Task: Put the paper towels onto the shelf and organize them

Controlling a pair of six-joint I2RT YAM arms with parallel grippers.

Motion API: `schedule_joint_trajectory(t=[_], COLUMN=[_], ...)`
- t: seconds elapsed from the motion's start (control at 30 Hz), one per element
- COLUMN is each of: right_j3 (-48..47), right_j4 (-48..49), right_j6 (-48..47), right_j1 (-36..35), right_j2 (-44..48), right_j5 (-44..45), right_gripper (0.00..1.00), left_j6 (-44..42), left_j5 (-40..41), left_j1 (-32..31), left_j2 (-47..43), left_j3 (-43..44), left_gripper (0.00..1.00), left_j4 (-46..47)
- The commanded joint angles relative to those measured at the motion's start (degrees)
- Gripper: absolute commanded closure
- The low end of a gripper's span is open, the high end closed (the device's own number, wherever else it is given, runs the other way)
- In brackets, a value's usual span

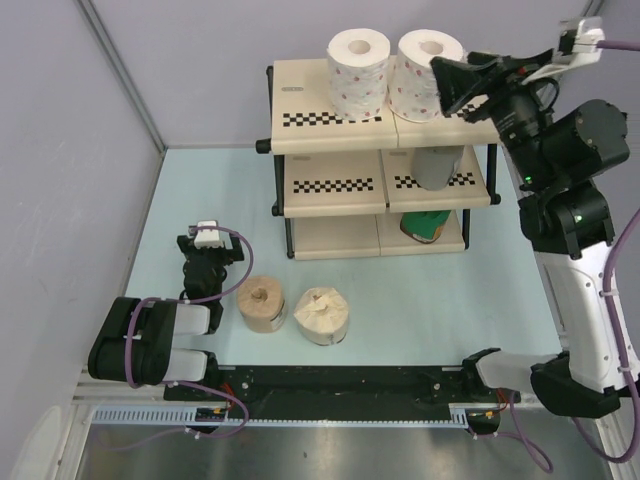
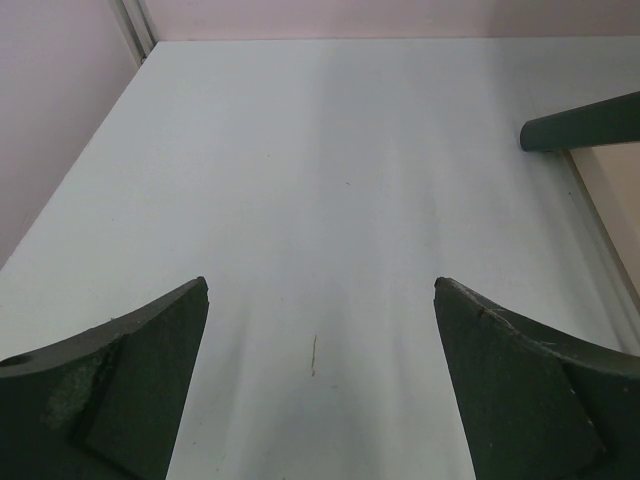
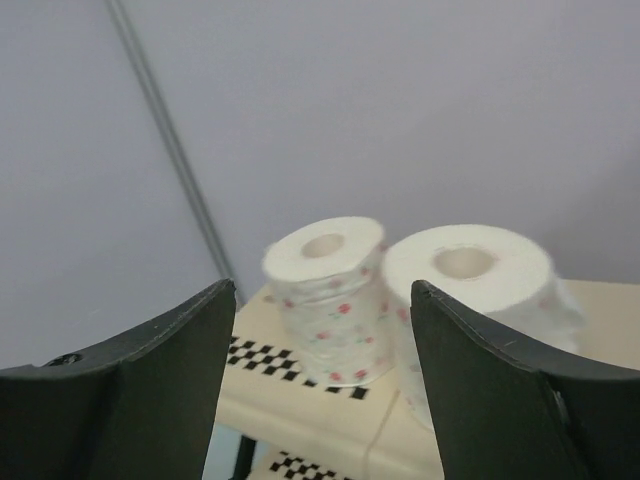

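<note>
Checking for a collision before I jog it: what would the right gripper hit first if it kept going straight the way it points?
Likely the nearer white red-dotted paper towel roll on the cream shelf's top tier; the right gripper sits open beside it, though depth is unclear.

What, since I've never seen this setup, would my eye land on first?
Two white red-dotted rolls side by side on the top tier of the shelf, with the right pincer open beside them. Then the tan roll and cream roll on the table before the shelf; the grey roll sits on the middle tier, the green roll on the bottom.
</note>
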State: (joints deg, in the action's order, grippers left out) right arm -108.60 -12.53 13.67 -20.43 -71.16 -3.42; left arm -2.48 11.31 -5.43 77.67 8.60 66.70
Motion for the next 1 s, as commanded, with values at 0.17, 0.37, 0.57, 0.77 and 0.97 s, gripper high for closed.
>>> schedule_joint_trajectory(t=[0.17,0.37,0.57,0.77,0.97], right_j3=[-2.5,0.6,-2.3,-9.3,-19.1], right_j4=[0.8,10.0,18.7,23.3,27.8], right_j6=[-10.5,-13.5,-20.3,-23.6,-26.6], right_j1=[-25.8,-34.1,-38.3,-38.5,-38.1], right_j2=[-6.4,-13.1,-21.9,-32.5,-41.9], right_j5=[10.8,18.5,27.1,31.4,34.8], right_gripper=[0.24,0.24,0.22,0.21,0.21], left_j6=[0.4,0.4,0.4,0.3,0.3], left_j5=[-1.2,-1.2,-1.2,-1.2,-1.2], left_j1=[0.2,0.2,0.2,0.2,0.2], left_j2=[-0.9,-0.9,-0.9,-0.9,-0.9], left_j3=[0.7,0.7,0.7,0.7,0.7], left_gripper=[0.00,0.00,0.00,0.00,0.00], left_j4=[2.1,2.2,2.1,2.1,2.2])
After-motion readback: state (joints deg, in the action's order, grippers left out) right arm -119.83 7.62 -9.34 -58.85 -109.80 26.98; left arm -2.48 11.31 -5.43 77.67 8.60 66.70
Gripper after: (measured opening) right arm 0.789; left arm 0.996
